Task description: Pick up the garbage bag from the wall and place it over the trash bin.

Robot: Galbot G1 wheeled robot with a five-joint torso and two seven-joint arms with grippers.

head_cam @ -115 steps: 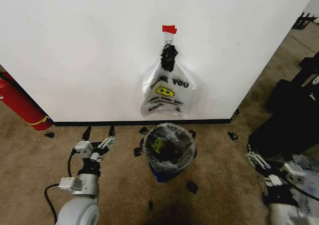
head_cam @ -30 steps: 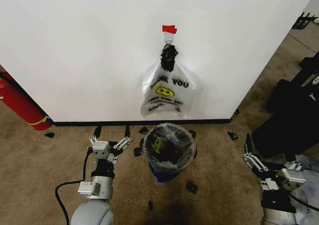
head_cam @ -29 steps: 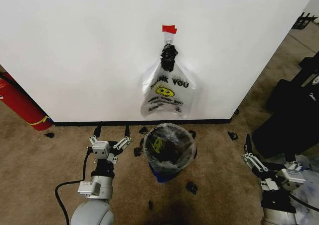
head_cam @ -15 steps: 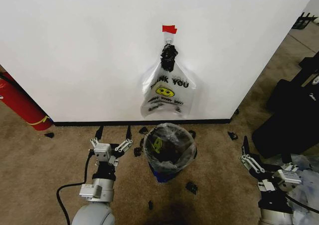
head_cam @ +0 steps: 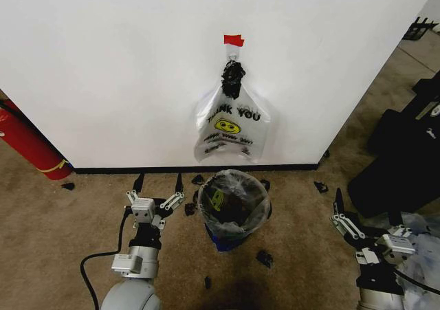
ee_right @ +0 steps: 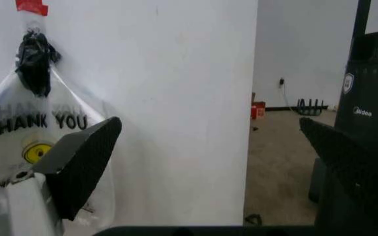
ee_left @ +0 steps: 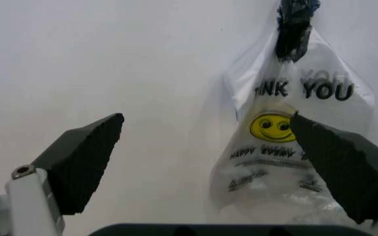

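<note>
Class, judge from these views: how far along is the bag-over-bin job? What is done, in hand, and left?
Done: the garbage bag lines the trash bin, its plastic spread over the rim. In hand: nothing; the left tool and right tool are open and empty, raised on either side of the bin. Left: apparently little. The THANK YOU bag hangs on the wall.

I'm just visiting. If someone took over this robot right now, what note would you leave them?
Left gripper: open, empty, high over the carpet to the left of the trash bin.
Right gripper: open, empty, high on the robot's right, well clear of the bin.
Garbage bag: draped over the bin's mouth, below the wall.
THANK YOU bag: hangs on the wall above the bin, not touched.
Done: the bin looks lined.
Left: probably nothing beyond checking how the bag sits.
</note>
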